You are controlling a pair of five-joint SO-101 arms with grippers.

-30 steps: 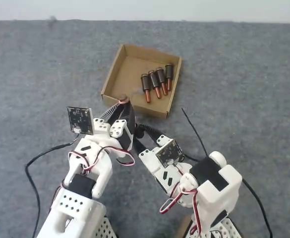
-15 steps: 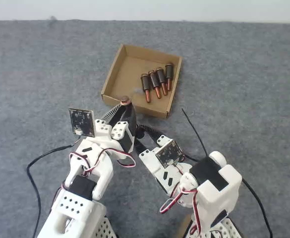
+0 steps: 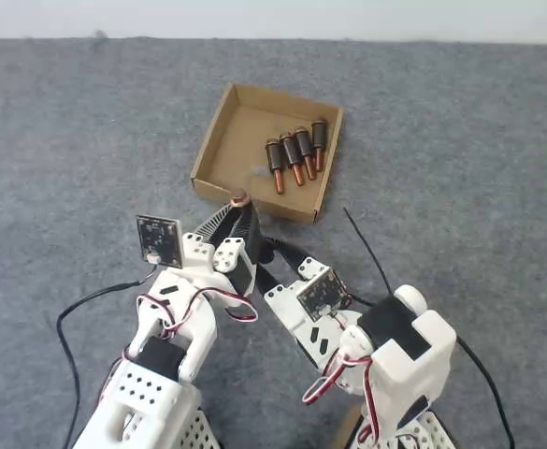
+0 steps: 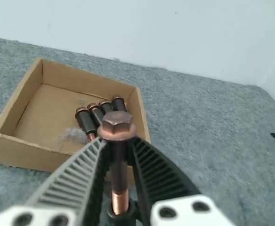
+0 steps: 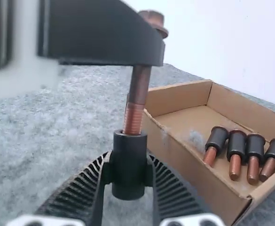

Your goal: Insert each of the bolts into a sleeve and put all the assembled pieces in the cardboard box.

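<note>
- One bolt stands head-up with its threaded tip entered in the mouth of a black sleeve. The pair is held above the table, just in front of the near wall of the cardboard box. Most of the shank is exposed.
- Risk: if the bolt tilts against the sleeve axis, the thread is likely to bind at the mouth and the push would skew the sleeve in its grip.
- Risk: if either grip lets go before the bolt is fully seated, the parts could separate and roll on the table.
- Left jaws: narrow, clamped on the bolt shank directly under the hex head.
- Right jaws: narrow, clamped around the sleeve body, mouth upward.
- Four assembled pieces lie side by side in the box, near one side wall.
</note>
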